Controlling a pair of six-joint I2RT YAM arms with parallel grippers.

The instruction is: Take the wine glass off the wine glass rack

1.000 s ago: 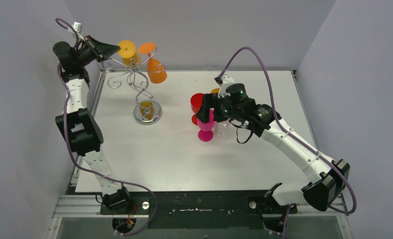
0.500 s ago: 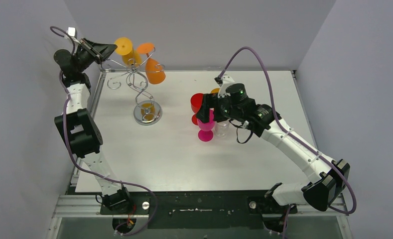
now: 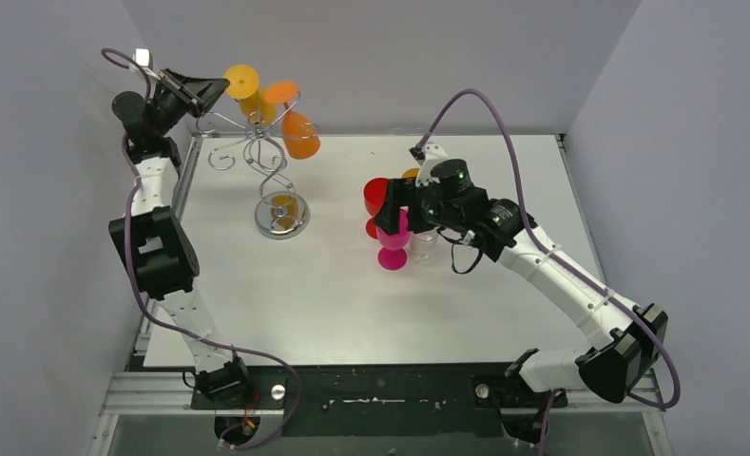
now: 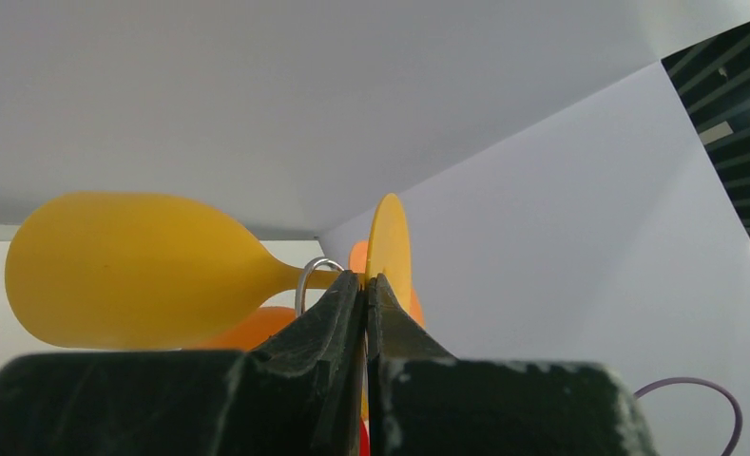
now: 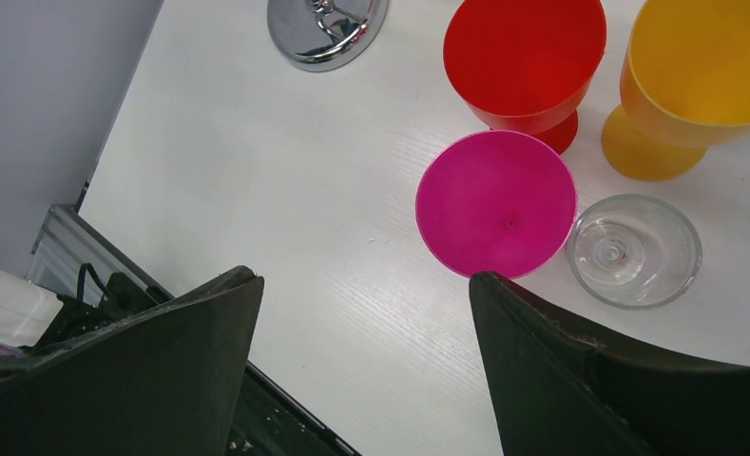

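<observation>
Fingers of the left gripper are pressed together above the far left corner of the worktop, up at the scroll arms of the wine glass rack. They pinch the thin foot of the yellow wine glass, whose stem sits in a wire loop. A pull off the loop's line could tip the rack and shake its orange glass loose, and so slim a pinch may slip. The right gripper has its fingers wide apart above the pink glass, holding nothing.
</observation>
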